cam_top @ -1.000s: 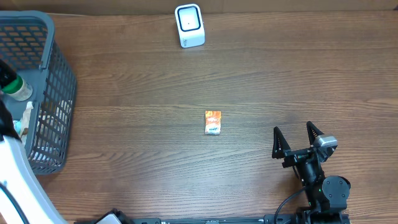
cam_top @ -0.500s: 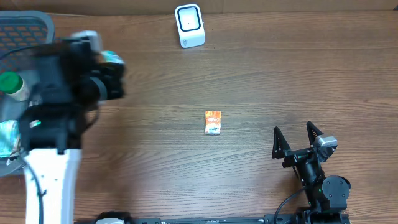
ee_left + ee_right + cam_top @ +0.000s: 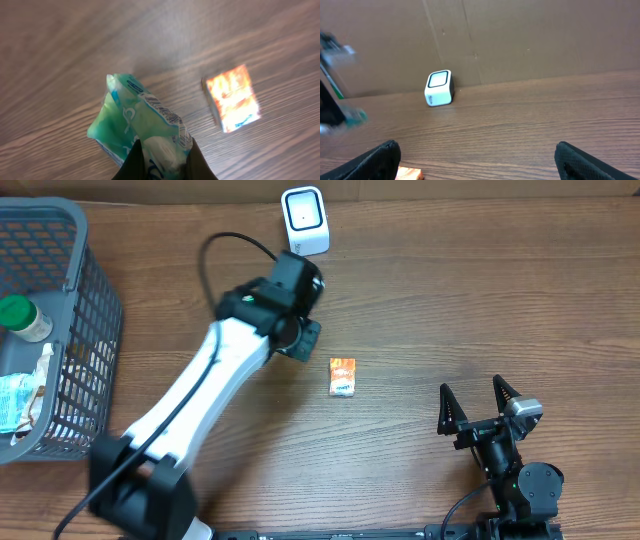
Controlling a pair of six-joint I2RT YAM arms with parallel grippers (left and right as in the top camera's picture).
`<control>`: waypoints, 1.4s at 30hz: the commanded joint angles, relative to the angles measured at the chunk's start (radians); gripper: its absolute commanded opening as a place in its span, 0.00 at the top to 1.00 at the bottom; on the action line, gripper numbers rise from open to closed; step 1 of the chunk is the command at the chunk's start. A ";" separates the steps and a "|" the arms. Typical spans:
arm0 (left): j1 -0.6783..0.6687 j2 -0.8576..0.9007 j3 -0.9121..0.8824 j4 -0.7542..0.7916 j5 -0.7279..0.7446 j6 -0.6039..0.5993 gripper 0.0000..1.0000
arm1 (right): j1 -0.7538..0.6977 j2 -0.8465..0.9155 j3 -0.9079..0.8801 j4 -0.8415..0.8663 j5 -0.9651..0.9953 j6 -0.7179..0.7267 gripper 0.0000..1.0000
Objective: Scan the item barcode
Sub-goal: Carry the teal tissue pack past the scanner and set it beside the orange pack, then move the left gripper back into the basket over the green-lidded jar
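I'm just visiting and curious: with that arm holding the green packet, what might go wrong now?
The left gripper pinches the soft packet by one end only, so it might slip. Its barcode sits on crinkled wrap, so the scanner may misread. The box lies close and could get knocked.

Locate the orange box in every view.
Overhead: box at table centre.
Left wrist: box right of centre, beside the held pouch.
Right wrist: box a sliver at the bottom edge, left.
Landmark: scanner, in overhead and right wrist; not left wrist.
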 commanded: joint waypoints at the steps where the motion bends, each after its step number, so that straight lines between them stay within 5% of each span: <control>1: -0.027 0.079 0.006 -0.001 -0.011 0.113 0.96 | -0.003 -0.012 -0.011 0.005 0.005 -0.004 0.00; 10: -0.095 0.177 0.006 0.030 0.029 0.449 0.93 | -0.003 -0.012 -0.011 0.005 0.005 -0.004 0.00; 15: -0.080 0.187 0.006 0.051 -0.001 0.496 0.62 | -0.003 -0.012 -0.011 0.005 0.005 -0.004 0.00; 23: -0.074 0.181 0.011 0.034 0.035 0.494 0.43 | -0.003 -0.012 -0.011 0.005 0.005 -0.004 0.00; 27: -0.066 0.168 0.089 -0.024 0.048 0.424 0.46 | -0.003 -0.012 -0.011 0.005 0.005 -0.004 0.00; 34: 0.014 0.127 0.491 -0.195 0.116 0.206 0.43 | -0.003 -0.012 -0.011 0.005 0.005 -0.004 0.00; 42: 0.275 0.116 0.943 -0.388 0.039 -0.079 0.43 | -0.003 -0.012 -0.011 0.005 0.005 -0.004 0.00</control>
